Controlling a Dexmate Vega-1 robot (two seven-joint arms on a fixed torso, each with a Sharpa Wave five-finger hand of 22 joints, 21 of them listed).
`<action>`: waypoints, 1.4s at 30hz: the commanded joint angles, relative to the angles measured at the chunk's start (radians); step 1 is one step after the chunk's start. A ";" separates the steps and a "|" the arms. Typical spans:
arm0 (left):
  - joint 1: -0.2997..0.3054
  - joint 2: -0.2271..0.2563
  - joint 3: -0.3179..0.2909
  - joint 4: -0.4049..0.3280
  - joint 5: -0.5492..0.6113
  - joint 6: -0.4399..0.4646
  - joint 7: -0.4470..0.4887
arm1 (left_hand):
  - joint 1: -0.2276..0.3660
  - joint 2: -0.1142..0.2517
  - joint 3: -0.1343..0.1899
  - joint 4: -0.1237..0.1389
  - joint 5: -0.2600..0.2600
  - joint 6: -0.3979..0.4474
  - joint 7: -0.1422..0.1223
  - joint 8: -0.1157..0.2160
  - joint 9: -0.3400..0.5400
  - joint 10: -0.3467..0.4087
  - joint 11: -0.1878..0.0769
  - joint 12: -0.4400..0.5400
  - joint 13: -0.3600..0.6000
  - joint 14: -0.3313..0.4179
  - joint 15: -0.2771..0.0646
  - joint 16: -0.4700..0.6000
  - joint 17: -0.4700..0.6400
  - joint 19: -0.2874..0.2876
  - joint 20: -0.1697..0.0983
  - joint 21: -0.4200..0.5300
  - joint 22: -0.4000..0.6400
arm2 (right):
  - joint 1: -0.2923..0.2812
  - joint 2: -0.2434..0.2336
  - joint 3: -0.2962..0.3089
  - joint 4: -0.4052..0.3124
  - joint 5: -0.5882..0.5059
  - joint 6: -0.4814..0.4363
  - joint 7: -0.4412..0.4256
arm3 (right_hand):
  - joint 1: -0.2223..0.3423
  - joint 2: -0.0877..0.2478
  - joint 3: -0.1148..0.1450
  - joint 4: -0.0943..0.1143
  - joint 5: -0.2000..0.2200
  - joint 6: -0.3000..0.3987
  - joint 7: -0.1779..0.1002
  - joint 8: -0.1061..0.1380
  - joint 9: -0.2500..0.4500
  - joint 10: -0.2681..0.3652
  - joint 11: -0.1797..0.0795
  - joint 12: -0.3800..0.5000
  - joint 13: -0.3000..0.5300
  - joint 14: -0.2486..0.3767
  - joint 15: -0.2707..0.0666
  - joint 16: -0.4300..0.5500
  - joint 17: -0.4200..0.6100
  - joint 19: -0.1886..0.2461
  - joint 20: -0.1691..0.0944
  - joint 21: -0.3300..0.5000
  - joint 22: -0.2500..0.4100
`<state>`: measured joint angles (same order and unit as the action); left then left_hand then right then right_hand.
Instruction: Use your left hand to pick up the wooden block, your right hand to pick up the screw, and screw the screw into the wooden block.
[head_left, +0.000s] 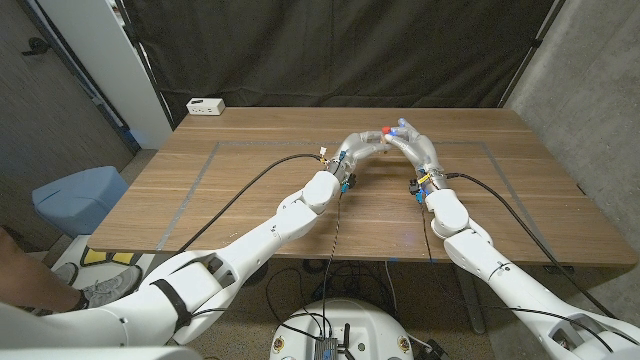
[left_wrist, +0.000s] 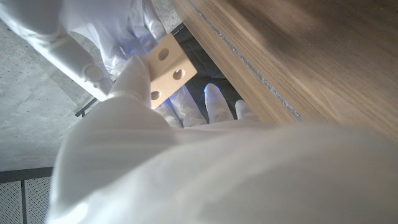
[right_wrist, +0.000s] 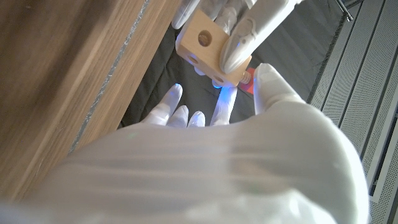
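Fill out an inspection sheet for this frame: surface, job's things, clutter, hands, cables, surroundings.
Surface: wooden table with a faint taped rectangle outline.
Job's things: wooden block with round holes, held off the table in the left hand; a red piece, likely the screw, sits at the block beside the right hand.
Clutter: white box at the far left corner.
Hands: both raised, meeting mid-table; left fingers wrap the block.
Cables: black cables run from both wrists over the table.
Surroundings: black curtain behind; blue bin and a person's shoe at left.
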<state>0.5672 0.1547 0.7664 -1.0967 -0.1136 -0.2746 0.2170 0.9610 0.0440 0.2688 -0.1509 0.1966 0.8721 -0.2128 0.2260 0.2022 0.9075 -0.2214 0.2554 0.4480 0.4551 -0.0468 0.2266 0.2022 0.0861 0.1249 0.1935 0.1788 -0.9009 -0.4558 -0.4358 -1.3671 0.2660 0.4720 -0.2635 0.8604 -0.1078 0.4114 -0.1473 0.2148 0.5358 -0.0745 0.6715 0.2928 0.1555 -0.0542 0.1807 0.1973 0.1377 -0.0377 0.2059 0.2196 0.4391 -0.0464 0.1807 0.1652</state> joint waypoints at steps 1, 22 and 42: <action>-0.007 -0.006 0.004 0.014 -0.002 0.000 -0.004 | 0.000 0.011 0.002 0.004 0.005 0.034 0.019 0.006 0.005 0.009 0.001 0.007 0.090 0.008 -0.102 0.002 0.001 0.001 0.004 0.008 0.002 | 0.003 -0.017 -0.002 0.003 0.026 0.000 0.043 | -0.020 -0.006 -0.006 0.005 0.001 -0.037 0.009 -0.021 -0.009 -0.024 0.005 -0.003 0.004 -0.017 -0.028 -0.009 0.001 -0.015 -0.036 -0.001 0.002; -0.008 -0.002 0.007 0.011 0.002 0.007 -0.005 | 0.001 0.013 0.001 0.004 0.005 0.036 0.019 0.007 0.005 0.010 0.001 0.006 0.091 0.008 -0.101 0.001 0.001 0.001 0.003 0.008 0.002 | -0.001 -0.054 0.002 -0.027 0.063 -0.031 0.101 | -0.113 -0.011 -0.025 0.022 -0.005 -0.200 0.036 -0.126 -0.051 -0.114 0.057 0.003 0.005 -0.096 0.021 -0.016 -0.007 -0.077 0.002 -0.001 0.003; -0.018 0.002 0.010 0.019 0.003 0.002 -0.022 | 0.002 0.015 0.000 0.004 0.006 0.035 0.020 0.006 0.005 0.012 0.001 0.005 0.093 0.008 -0.101 0.001 0.001 0.002 0.003 0.008 0.002 | 0.003 -0.127 0.006 -0.111 0.044 -0.103 0.134 | -0.152 -0.007 -0.038 0.021 -0.012 -0.260 0.056 -0.188 -0.076 -0.115 0.081 0.020 0.004 -0.113 0.100 -0.010 -0.018 -0.102 0.084 0.003 0.005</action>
<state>0.5551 0.1564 0.7728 -1.0861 -0.1117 -0.2664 0.2061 0.9601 0.0458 0.2686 -0.1511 0.1964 0.8720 -0.2127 0.2225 0.2022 0.9104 -0.2186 0.2523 0.4480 0.4551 -0.0468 0.2266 0.2026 0.0860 0.1249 0.1935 0.1788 -0.8983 -0.5385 -0.4342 -1.4256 0.3270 0.4154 -0.1444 0.7181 -0.1154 0.3748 -0.1259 0.2056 0.2866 -0.0183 0.4905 0.2181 0.0321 0.0237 0.1927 0.1973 0.0248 0.0521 0.1913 0.1996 0.3388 0.0260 0.1807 0.1650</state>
